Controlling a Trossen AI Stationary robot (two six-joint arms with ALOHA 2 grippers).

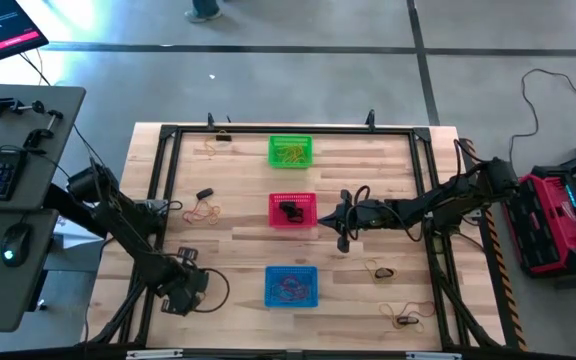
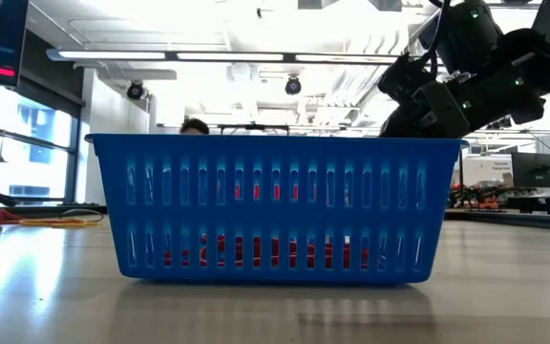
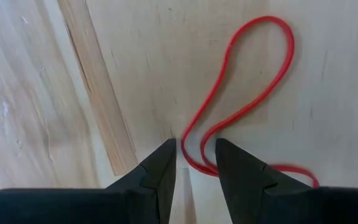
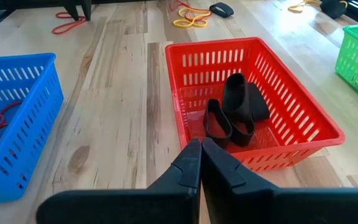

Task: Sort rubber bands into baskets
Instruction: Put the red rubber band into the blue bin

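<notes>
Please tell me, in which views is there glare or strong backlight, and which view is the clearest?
Low view: bright ceiling lights behind the blue plastic mesh basket, sheen on the wooden table. High view: glare on the floor, upper left. Left wrist view: even light, the red rubber band sharp.

Lighting is bright across all 4 views. Overhead strip lights (image 2: 256,55) in the low view burn out to white, and the ceiling around them is overexposed. The blue basket (image 2: 275,205) is backlit and casts a soft, dim reflection on the table (image 2: 55,287) in front of it. In the high view the floor (image 1: 268,25) shows pale glare patches at the upper left; shadows under the arms are faint and diffuse. The left wrist view is sharp on the wood grain, while the near fingers (image 3: 163,171) are soft at the edges. The right wrist view shows mild wide-angle bowing at its margins.
</notes>
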